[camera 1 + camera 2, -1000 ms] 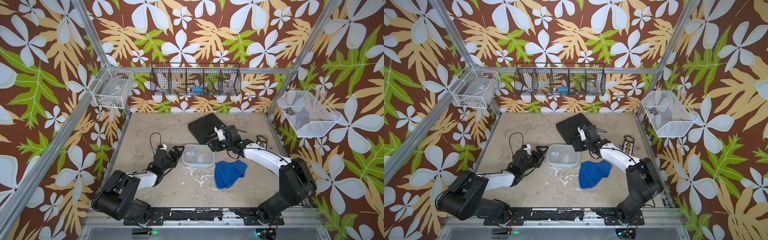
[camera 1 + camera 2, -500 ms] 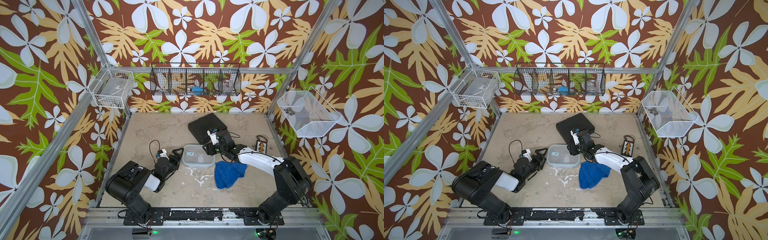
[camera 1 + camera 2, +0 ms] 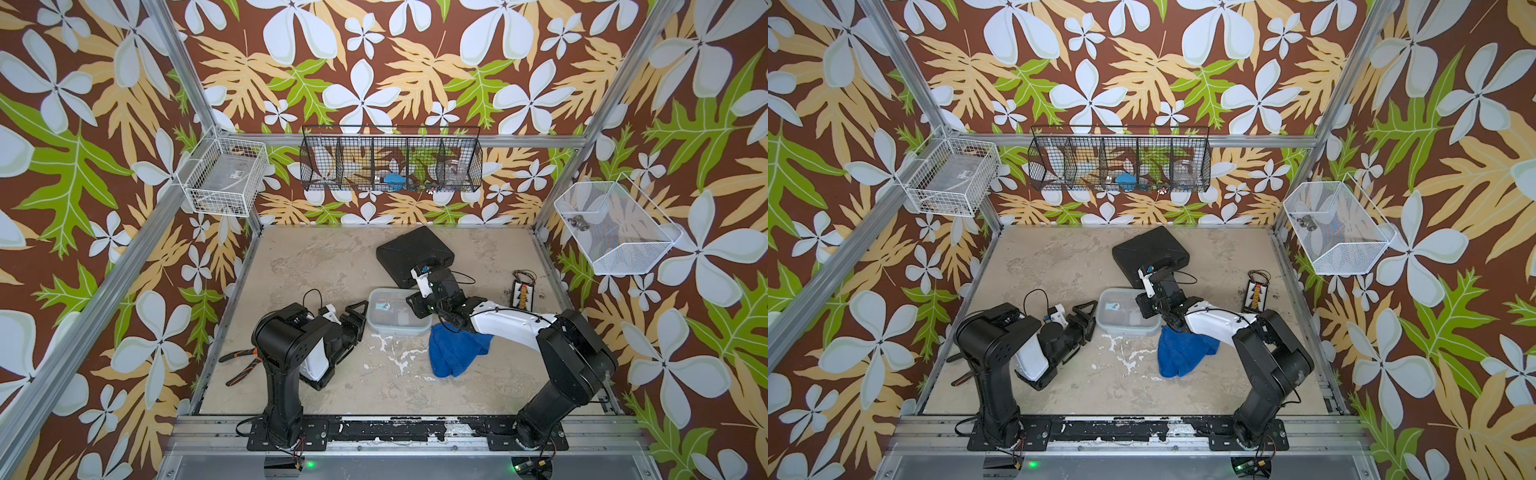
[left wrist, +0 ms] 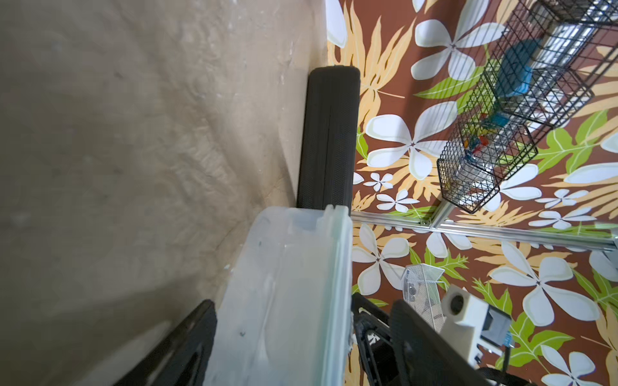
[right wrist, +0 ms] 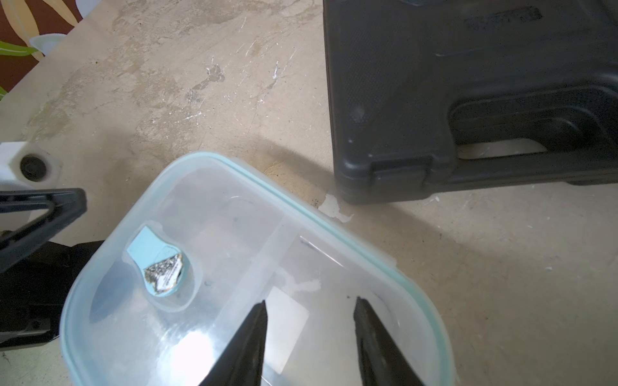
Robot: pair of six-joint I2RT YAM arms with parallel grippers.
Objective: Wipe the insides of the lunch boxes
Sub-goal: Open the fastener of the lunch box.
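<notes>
The lunch box (image 3: 390,320) (image 3: 1121,321) is a clear tub lying mid-table with its teal-rimmed lid (image 5: 234,230) on; a small teal tab (image 5: 157,264) sits on the lid. My left gripper (image 3: 360,318) (image 3: 1090,320) (image 4: 302,304) is open at the box's left end, its jaws straddling the box top to bottom. One finger (image 4: 190,341) lies by the base; the other (image 4: 421,344) stands clear of the lid. My right gripper (image 3: 415,305) (image 3: 1148,307) (image 5: 311,300) hovers open over the lid's right end, with nothing between its fingers.
A blue cloth (image 3: 453,353) (image 3: 1183,353) lies crumpled just right of the box, under my right arm. Behind the box is a black hard case (image 3: 411,255) (image 5: 468,93). Pliers (image 3: 241,365) lie at the left edge, a small wired board (image 3: 523,293) at the right. Wire baskets hang on the walls.
My right gripper has moved from beside the black case to over the box's lid, its jaws narrowing. My left arm has folded up while its gripper closed in on the box's left end.
</notes>
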